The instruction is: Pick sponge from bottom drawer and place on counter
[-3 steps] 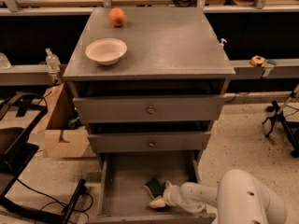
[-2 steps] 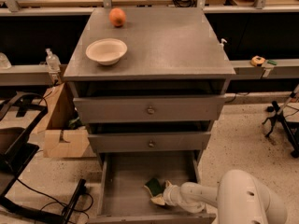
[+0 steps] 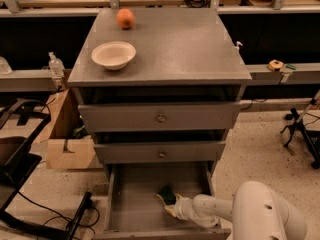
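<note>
Where one sponge (image 3: 166,193) lies, hand (image 3: 169,207) in bottom drawer (image 3: 134,200)

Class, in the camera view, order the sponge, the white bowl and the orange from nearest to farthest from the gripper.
The gripper is in the bottom drawer.
1. Sponge: same drawer, at the gripper.
2. White bowl: on the counter, towards its front.
3. Orange: counter's back edge.
</note>
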{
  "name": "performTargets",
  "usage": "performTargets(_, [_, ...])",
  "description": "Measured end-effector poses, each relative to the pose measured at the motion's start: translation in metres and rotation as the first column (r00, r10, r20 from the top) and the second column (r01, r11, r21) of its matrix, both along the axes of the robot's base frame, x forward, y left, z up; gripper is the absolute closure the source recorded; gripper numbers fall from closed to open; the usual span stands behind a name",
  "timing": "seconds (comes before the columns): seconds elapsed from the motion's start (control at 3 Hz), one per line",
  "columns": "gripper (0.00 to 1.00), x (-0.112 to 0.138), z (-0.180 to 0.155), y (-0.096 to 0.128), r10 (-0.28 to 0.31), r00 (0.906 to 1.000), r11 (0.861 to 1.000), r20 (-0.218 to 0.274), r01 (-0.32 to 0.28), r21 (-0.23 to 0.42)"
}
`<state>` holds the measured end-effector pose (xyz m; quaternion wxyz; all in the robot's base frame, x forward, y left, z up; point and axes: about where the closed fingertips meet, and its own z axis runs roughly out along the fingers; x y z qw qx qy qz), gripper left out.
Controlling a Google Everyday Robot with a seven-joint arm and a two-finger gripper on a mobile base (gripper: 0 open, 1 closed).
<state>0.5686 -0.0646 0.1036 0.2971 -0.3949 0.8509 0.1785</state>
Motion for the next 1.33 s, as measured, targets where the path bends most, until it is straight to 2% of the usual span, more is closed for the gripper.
performTargets(0.33, [1.00, -0.001, -0.001, 0.001, 0.001, 1.0000, 1.000, -0.001, -0.001, 0.001])
performTargets(0.67, [1.00, -0.001, -0.001, 0.001, 0.001, 1.0000, 1.000, -0.001, -0.001, 0.001])
performTargets(1.0, [1.00, -0.002, 0.019, 0.003, 0.028, 0.9996, 0.999, -0.001, -0.028, -0.026])
performTargets(1.33, [1.00, -0.009, 0.075, -0.006, 0.075, 0.9966, 0.992, -0.034, -0.078, -0.097])
